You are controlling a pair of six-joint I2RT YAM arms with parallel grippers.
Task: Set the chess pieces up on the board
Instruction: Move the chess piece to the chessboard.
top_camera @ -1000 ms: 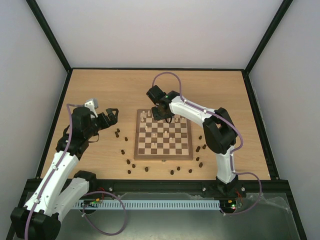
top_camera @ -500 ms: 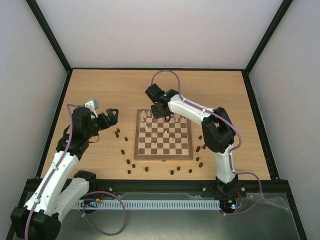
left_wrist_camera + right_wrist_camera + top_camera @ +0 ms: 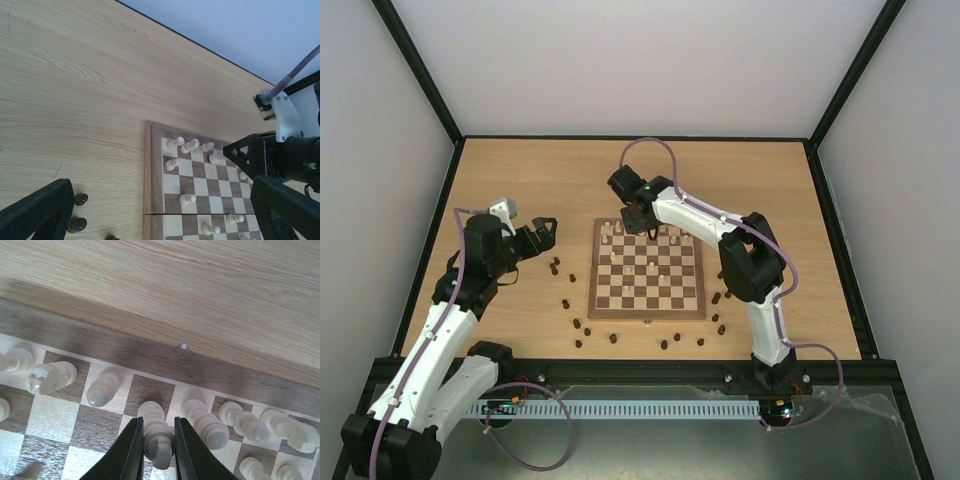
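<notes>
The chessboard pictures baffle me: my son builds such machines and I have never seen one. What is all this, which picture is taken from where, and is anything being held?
These are two robot arms bolted at the near edge of a wooden table. The wide picture looks down from above and behind them: the left arm is on the left, the right arm on the right. The other two pictures come from small cameras on the wrists, each looking past its own fingers.

A chessboard lies in the middle of the table. Pale pieces stand on it, mostly along its far side. Dark pieces are scattered on the table around it.

The right arm's fingers are closed on one pale piece at the far row. The left arm's fingers are open and hold nothing; they hover left of the board.
</notes>
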